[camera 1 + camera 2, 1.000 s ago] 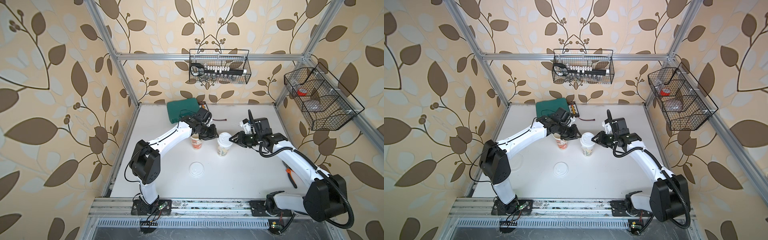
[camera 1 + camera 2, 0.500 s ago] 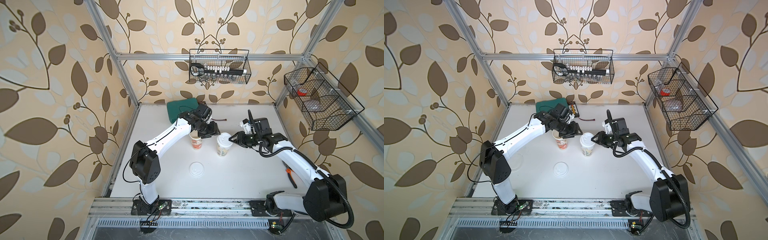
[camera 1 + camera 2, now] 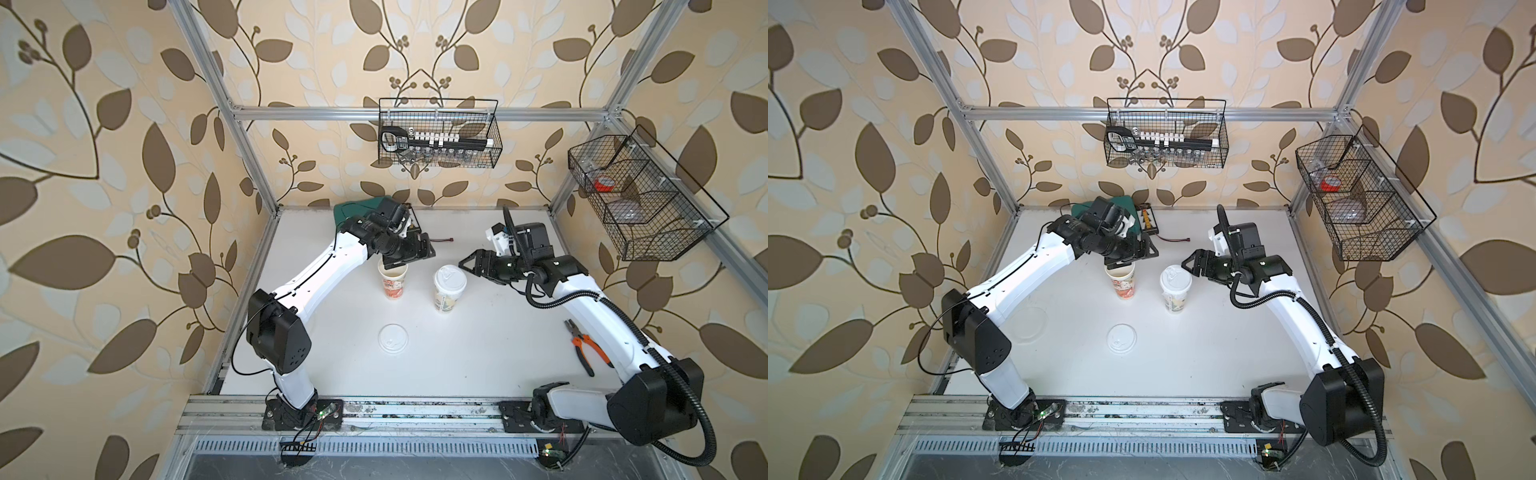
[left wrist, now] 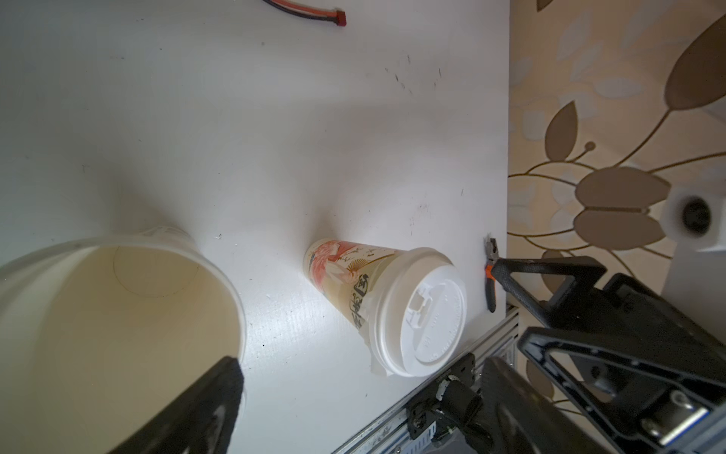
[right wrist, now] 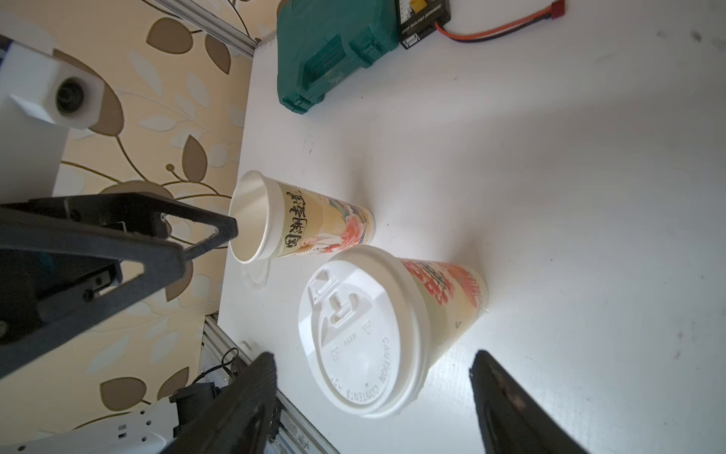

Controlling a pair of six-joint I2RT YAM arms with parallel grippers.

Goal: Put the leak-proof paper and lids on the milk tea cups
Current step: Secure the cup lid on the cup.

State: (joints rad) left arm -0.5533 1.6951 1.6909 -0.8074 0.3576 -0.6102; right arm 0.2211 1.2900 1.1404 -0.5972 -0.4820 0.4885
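Observation:
Two milk tea cups stand mid-table. The red-orange cup (image 3: 392, 280) (image 4: 98, 334) (image 5: 314, 224) is open-topped. The green-beige cup (image 3: 448, 291) (image 5: 444, 298) wears a white lid (image 3: 449, 276) (image 4: 428, 310), and a ragged edge of leak-proof paper (image 4: 371, 351) sticks out under it. Another faint round film (image 3: 1027, 324) lies flat on the table at the left. My left gripper (image 3: 405, 259) (image 4: 361, 408) hangs open over the open cup's far rim, holding nothing. My right gripper (image 3: 465, 266) (image 5: 373, 401) is open just right of the lidded cup, apart from it.
A loose white lid (image 3: 392, 338) lies in front of the cups. Orange-handled pliers (image 3: 586, 347) lie by the right arm. A green case (image 5: 334, 51) and a black charger (image 3: 1148, 218) with a red wire sit at the back. Wire baskets (image 3: 438, 137) hang on the walls.
Both grippers have opened wide from nearly shut. The arms have risen a little and drawn back from the cups, and both cups stand where they were.

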